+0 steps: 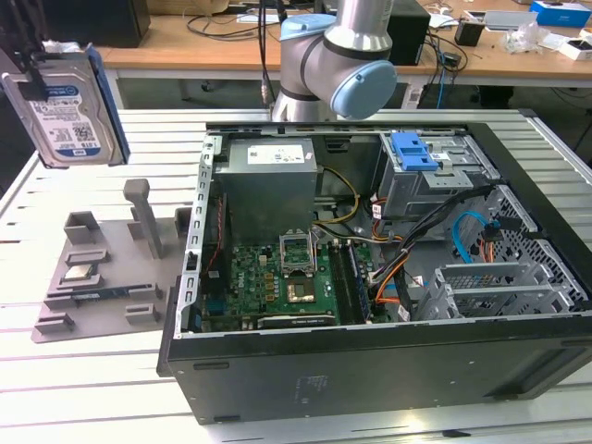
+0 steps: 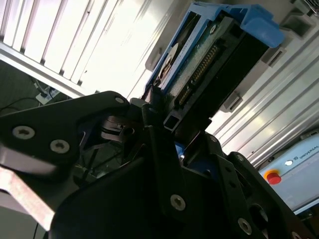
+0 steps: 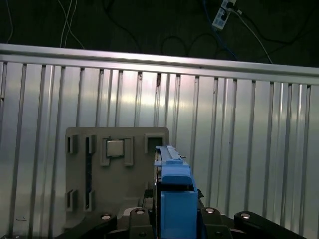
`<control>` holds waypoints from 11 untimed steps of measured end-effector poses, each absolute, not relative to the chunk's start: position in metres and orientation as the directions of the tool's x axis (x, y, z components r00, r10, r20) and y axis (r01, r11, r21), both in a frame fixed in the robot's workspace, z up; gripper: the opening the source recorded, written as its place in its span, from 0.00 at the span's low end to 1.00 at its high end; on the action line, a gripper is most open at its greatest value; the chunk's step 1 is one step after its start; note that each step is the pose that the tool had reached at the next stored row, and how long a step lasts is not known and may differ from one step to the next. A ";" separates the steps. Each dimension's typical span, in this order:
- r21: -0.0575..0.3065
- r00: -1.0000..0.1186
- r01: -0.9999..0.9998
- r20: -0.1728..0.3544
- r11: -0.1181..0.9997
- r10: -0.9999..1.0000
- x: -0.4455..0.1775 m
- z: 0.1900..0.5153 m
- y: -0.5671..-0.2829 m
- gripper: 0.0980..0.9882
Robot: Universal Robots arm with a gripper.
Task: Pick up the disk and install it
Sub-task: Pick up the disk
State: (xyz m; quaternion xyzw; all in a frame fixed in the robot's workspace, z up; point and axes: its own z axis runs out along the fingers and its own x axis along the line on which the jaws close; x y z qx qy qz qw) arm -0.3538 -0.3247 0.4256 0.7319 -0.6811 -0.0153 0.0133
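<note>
Pick-up complete: the fingers pinch the disk, held in the air. The grey fixture lies below the fingers on the desk. I judge installation pending, with the drive cage well apart from them.

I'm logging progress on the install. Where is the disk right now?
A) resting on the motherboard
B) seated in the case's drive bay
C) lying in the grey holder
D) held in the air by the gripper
D: the disk is clamped in the gripper, up in the air clear of the grey holder and outside the case, at the exterior view's left.
</note>
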 end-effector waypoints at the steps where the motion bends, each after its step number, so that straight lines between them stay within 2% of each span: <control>1: 0.040 0.072 -0.997 -0.004 -0.072 -0.997 -0.354 0.428 -0.325 0.30; 11: 0.040 0.072 -0.997 -0.004 -0.072 -0.997 -0.354 0.451 -0.323 0.30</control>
